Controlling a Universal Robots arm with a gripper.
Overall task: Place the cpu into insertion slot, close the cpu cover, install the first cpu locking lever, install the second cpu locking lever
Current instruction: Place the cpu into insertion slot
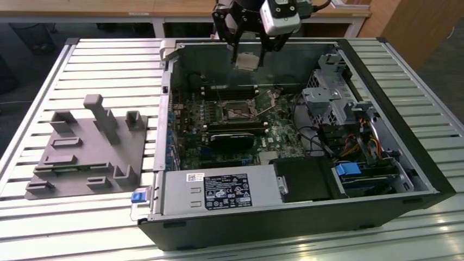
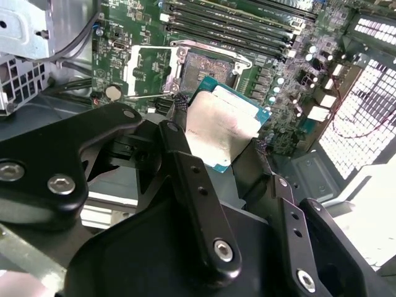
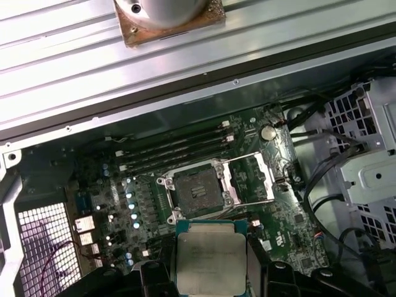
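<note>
One chip is at stake. Past the grey fixture [image 1: 87, 147] on the exterior view's left, the gripper [image 1: 249, 56] clenches the cpu [image 1: 246, 62] by its edges above the open case, well apart from the insertion slot [image 1: 236, 111]. The cpu cover [image 3: 252, 179] lies open. A tilted or misaligned descent could bend the slot's contacts, and the cables [image 1: 319, 136] further right could snag.

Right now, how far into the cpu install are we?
Done: cpu picked up, nothing seated yet. In hand: tool shut on the cpu, held above the motherboard. The insertion slot is empty and the cpu cover lies flipped open beside it. Left: seating, cover closing, both locking steps.
</note>
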